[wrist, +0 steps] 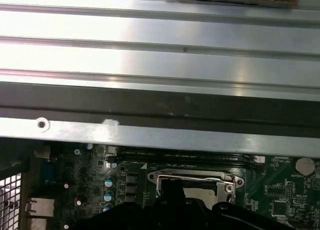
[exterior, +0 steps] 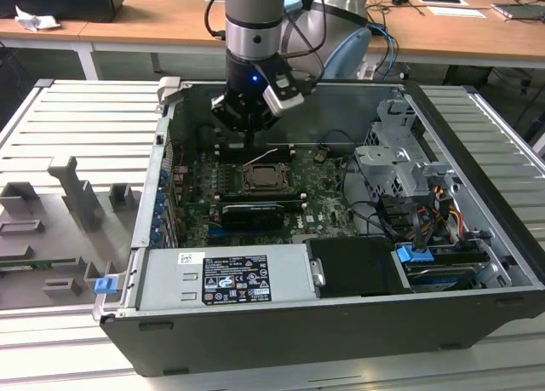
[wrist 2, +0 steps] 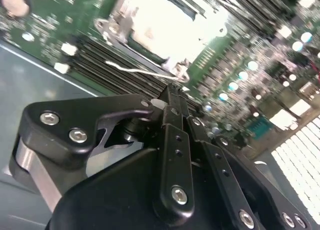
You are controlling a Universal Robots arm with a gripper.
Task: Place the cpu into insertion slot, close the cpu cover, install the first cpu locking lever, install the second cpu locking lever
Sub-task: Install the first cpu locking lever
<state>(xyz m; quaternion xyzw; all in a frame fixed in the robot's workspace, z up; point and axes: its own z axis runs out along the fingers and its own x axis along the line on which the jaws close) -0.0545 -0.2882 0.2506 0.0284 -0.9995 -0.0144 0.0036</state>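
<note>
Now end effector w/ fingers pinched shut, empty, just above cpu cover; ribbed metal surface beyond, wooden desks behind.

Nothing legible anywhere. White sticker and black label with white print and marks on the grey power-supply box in the exterior view, too small to read. Faint white markings on the green circuit board, unreadable.

Insertion slot on circuit board inside case
</note>
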